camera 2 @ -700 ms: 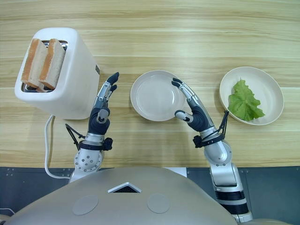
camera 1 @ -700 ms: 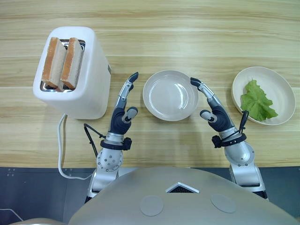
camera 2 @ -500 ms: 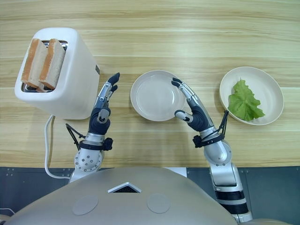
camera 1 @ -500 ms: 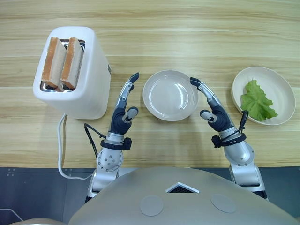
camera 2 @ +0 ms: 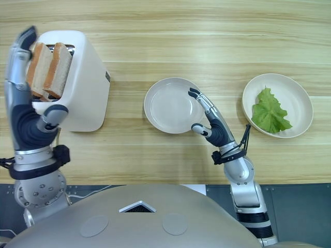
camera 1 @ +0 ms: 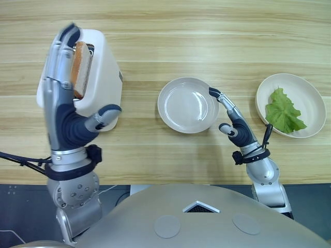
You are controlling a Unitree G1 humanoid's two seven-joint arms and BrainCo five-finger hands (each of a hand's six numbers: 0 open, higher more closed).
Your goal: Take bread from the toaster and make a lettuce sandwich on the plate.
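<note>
Two slices of toasted bread (camera 2: 50,68), pale crumb with orange-brown crust, stand upright side by side in the slots of the white rectangular toaster (camera 2: 85,77) at the left of the light wooden table (camera 2: 207,41). The left hand (camera 2: 26,111) is raised beside the slices, fingers straight, thumb apart, holding nothing; contact with the bread cannot be told. The right hand (camera 2: 213,126) is at the right rim of the empty round cream plate (camera 2: 163,111), fingers extended, thumb spread, nothing held. A green lettuce leaf (camera 2: 269,111) lies on a second cream plate (camera 2: 296,97) at far right.

Wooden table (camera 1: 207,31), white toaster (camera 2: 85,72), cream plate (camera 1: 187,105), lettuce dish (camera 1: 306,98)
</note>
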